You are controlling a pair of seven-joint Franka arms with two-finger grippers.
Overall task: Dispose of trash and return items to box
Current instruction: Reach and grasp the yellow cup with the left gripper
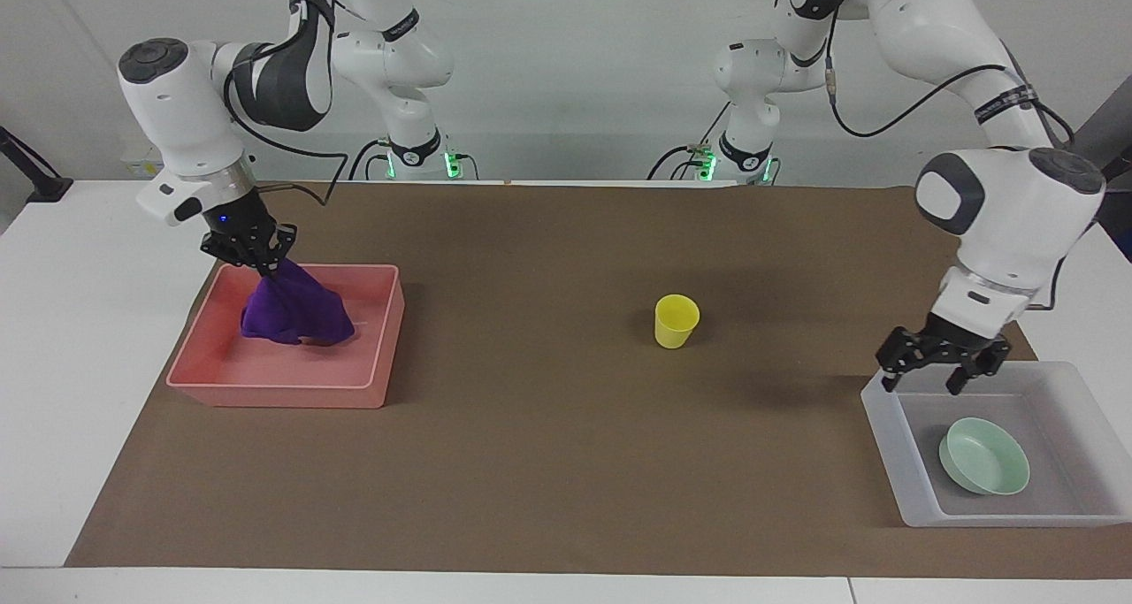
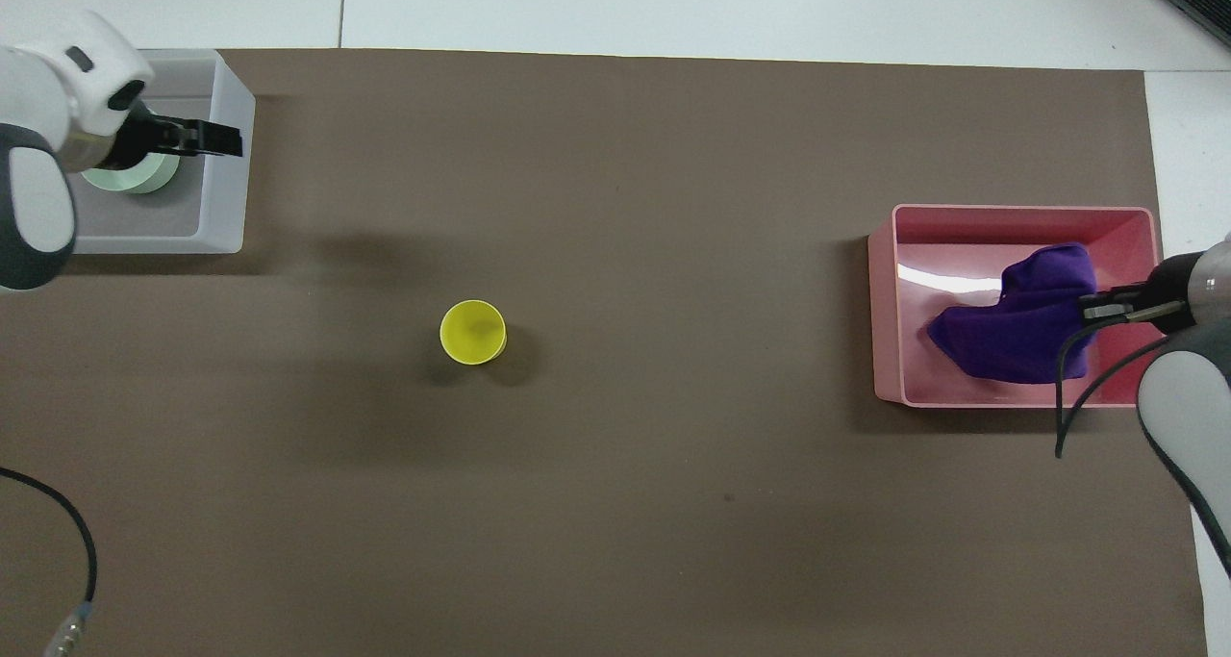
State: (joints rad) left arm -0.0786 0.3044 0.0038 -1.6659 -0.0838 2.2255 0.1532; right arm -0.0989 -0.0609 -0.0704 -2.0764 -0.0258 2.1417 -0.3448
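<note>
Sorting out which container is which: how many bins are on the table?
2. The pink bin sits toward the right arm's end, with the purple rag in it. The translucent bin sits toward the left arm's end, holding the green bowl.

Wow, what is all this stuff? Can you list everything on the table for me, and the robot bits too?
Paper mat: one, brown, covering most of the white table.
Bin: one, pink, at the right arm's end of the table.
Cloth rag: one, deep purple, its lower part resting in the pink bin.
Cup: one, yellow, upright, mid-mat between the two bins.
Box: one, translucent whitish-grey, at the left arm's end.
Bowl: one, mint-green, inside the box.
Right hand: black, shut on the rag's top, over the pink bin.
Left hand: black, fingers open, empty, over the box's edge.
</note>
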